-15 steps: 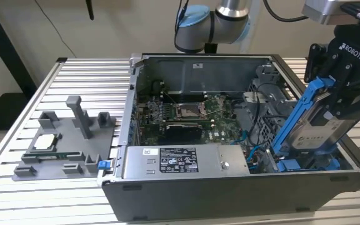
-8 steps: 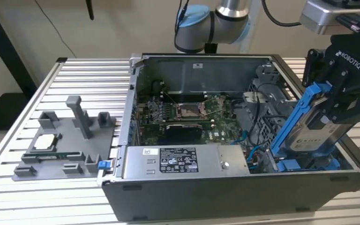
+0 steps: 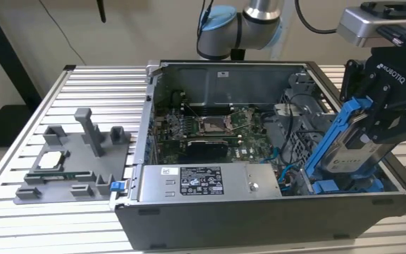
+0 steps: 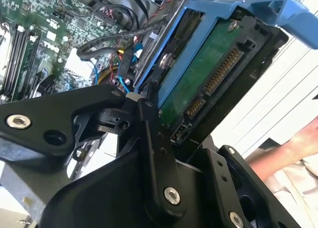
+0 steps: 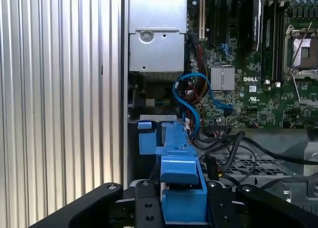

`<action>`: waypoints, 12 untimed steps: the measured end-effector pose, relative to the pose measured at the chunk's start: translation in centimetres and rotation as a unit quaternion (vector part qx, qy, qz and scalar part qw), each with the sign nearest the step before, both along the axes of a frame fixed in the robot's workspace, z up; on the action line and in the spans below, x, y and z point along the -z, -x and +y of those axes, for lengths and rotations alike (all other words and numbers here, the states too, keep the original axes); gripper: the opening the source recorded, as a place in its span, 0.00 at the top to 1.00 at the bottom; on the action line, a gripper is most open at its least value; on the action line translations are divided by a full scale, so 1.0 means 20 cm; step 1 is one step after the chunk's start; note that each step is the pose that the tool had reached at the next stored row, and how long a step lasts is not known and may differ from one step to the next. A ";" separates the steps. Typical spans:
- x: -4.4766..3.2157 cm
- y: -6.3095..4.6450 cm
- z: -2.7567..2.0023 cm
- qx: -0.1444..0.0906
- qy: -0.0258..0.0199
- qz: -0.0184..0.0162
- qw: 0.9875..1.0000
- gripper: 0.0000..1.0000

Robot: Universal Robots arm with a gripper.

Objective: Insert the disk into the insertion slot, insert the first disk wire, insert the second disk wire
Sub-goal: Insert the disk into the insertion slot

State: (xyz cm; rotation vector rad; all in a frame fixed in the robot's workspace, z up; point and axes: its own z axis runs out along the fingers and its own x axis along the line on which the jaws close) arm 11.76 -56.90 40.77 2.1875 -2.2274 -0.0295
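My pincer [image 3: 379,126] is closed on the disk [image 3: 349,151], which is tilted, with the slot [image 3: 361,182] just below. Judged rigid, fairly heavy, shock-sensitive; hold by its edges.

silver arm [image 3: 263,10], pale blue joint caps [image 3: 212,18], black claw [image 3: 380,124], silver screws [image 4: 172,195]

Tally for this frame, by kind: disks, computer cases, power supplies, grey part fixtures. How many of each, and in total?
Disk: 1
Case: 1
Power supply: 1
Fixture: 1
Total: 4
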 end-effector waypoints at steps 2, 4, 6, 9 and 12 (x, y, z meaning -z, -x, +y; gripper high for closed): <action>0.009 0.00 -0.001 0.000 -0.001 0.000 1.000 1.00; 0.019 0.00 -0.001 0.000 -0.002 0.000 1.000 1.00; 0.033 0.00 -0.001 0.000 -0.004 0.000 1.000 1.00; 0.057 0.00 0.000 0.000 -0.008 0.000 1.000 1.00; 0.081 0.00 -0.001 0.000 -0.011 0.000 1.000 1.00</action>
